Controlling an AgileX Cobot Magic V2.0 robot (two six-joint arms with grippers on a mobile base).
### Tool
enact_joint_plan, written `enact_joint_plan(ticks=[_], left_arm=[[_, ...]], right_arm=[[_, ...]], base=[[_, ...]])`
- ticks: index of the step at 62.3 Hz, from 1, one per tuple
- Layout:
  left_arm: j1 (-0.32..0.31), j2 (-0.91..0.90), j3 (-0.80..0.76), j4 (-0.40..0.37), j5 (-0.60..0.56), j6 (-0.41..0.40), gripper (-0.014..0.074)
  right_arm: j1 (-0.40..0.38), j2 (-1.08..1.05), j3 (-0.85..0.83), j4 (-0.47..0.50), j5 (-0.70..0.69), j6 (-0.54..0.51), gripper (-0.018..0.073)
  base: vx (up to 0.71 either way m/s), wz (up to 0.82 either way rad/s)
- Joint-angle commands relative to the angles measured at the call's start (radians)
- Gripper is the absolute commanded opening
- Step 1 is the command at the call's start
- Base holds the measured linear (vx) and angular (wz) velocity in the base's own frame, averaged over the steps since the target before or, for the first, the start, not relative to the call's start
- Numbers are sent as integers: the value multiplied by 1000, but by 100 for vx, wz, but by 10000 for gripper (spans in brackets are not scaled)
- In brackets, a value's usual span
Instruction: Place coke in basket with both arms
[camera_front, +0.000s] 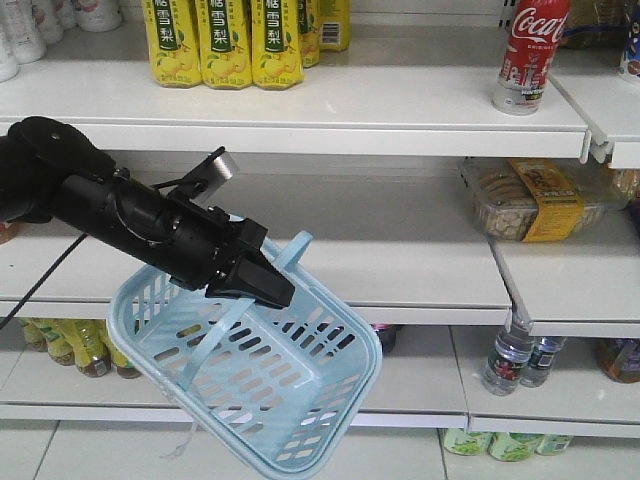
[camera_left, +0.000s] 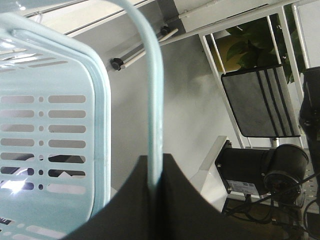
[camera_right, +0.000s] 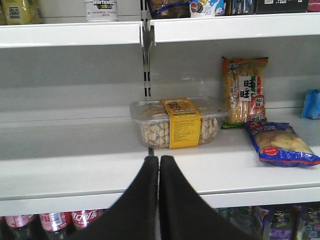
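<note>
Closest to the front camera, the bulky black left arm (camera_front: 110, 210) reaches in from the left. The wedge-shaped left end effector (camera_front: 262, 283) is clenched on the flat swing handle (camera_front: 290, 250) of the pale blue slotted plastic basket (camera_front: 330, 395). That basket hangs tilted in mid-air before the white shelves, with nothing visible inside it. In the left wrist view the handle runs down between the black fingers (camera_left: 195, 215). Further right and higher, the small plastic red-labelled coke bottle (camera_front: 533, 55) stands upright on the white top shelf (camera_front: 400, 105), well apart from the basket. The right end effector (camera_right: 159, 167) is pressed closed on nothing and faces a clear plastic biscuit tray (camera_right: 175, 122) with a yellow band, probably one shelf below the coke. To do this step well, the right arm should rise to the top shelf, spread its fingers and take the bottle around its label, while the left arm levels the basket with its mouth up. The right arm is outside the front view. The bottle's cap is cut off by the frame's top edge. The red-labelled bottles (camera_right: 50, 220) at the bottom of the right wrist view are coke.
</note>
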Motion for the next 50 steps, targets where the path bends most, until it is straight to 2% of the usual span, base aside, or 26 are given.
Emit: enact_joint_plan(ticks=[1, 36, 50], left_arm=[[-4, -54, -32, -84, 14, 0, -6], [-4, -52, -32, -84, 13, 0, -6], [-4, -52, -32, -84, 13, 0, -6]], right_arm=[[-7, -15, 19, -3, -74, -7, -10], [-7, -15, 15, -5, -104, -7, -10], [-7, 16, -42, -5, -89, -7, -10]], base=[[0, 0], [0, 0], [0, 0]])
